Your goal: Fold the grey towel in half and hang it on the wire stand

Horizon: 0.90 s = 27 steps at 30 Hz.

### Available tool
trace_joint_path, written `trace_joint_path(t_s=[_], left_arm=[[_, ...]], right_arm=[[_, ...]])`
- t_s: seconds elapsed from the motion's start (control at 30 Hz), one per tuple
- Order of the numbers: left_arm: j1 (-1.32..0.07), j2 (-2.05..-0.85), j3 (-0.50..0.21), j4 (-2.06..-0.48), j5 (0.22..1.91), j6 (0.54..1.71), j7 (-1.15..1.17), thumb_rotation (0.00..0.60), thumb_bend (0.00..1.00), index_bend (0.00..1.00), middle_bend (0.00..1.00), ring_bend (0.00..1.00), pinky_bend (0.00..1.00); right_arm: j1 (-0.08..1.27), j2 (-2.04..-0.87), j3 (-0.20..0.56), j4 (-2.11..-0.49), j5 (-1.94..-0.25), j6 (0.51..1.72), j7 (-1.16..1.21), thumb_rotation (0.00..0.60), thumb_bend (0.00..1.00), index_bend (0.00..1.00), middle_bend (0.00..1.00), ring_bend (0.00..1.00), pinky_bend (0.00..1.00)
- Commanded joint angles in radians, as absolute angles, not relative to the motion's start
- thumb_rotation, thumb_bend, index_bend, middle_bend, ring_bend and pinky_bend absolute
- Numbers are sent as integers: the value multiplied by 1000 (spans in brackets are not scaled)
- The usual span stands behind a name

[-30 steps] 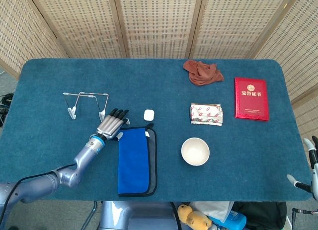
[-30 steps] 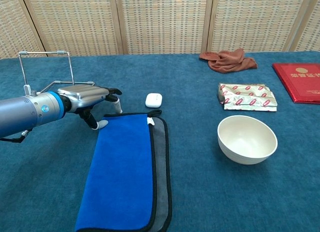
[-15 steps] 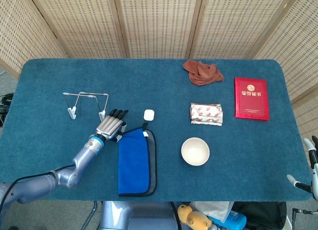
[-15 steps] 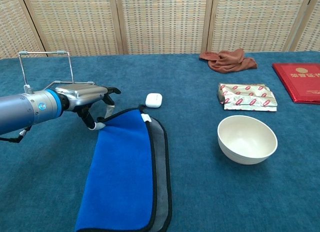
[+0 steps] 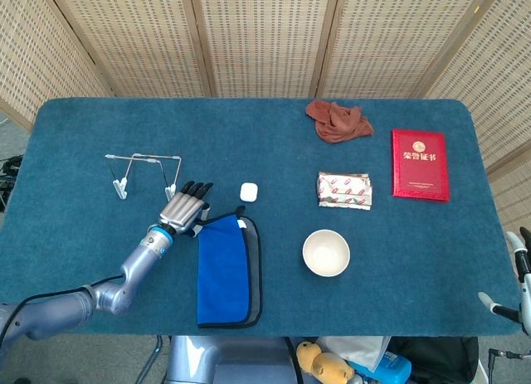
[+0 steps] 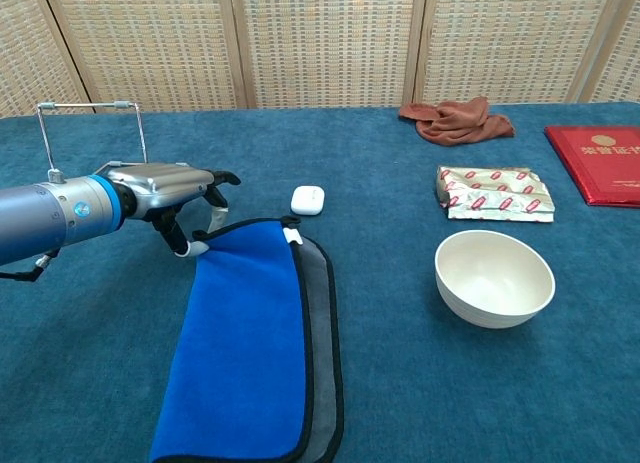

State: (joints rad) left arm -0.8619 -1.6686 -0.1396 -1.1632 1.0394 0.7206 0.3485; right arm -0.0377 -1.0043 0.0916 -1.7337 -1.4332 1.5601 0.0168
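A soft folded cloth towel (image 6: 255, 343), blue over grey, is lying on the matt, napped blue table covering (image 6: 400, 383), beside a thin bare-metal wire stand (image 5: 143, 170) and a glossy white bowl (image 6: 493, 277), as the brushed-metal left hand (image 6: 165, 188) is gleaming.

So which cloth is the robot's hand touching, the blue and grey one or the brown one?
The folded blue and grey towel; the left hand pinches its far left corner. The crumpled brown cloth lies alone, far across the table.

The blue-covered table (image 5: 99, 135) carries a wire stand (image 5: 143, 173) at nine o'clock, folded towel (image 5: 228, 272) at six, bowl (image 5: 325, 253), foil packets (image 5: 344, 190), red booklet (image 5: 420, 164) at three, brown cloth (image 5: 337, 120) at one.
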Motion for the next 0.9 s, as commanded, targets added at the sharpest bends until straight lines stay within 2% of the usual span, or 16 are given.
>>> trace_joint_path(t_s=[0.03, 0.1, 0.27, 0.9], left_arm=[[-860, -1660, -139, -1177, 1053, 728, 336, 600, 487, 586, 0, 0, 0], [-860, -1654, -138, -1184, 1066, 739, 335, 600, 528, 616, 0, 0, 0], [-868, -1633, -147, -1204, 1084, 758, 337, 600, 556, 657, 0, 0, 0], [-953, -1394, -320, -1343, 1009, 847, 415, 600, 555, 672, 0, 0, 0]], right_arm=[[-38, -1004, 92, -1734, -1434, 1561, 17, 600, 0, 51, 0, 0, 0], [-39, -1003, 91, -1735, -1435, 1563, 18, 600, 0, 51, 0, 0, 0], [-41, -1001, 91, -1735, -1437, 1565, 24, 600, 0, 51, 0, 0, 0], [-47, -990, 92, -1737, -1442, 1575, 52, 600, 0, 50, 0, 0, 0]])
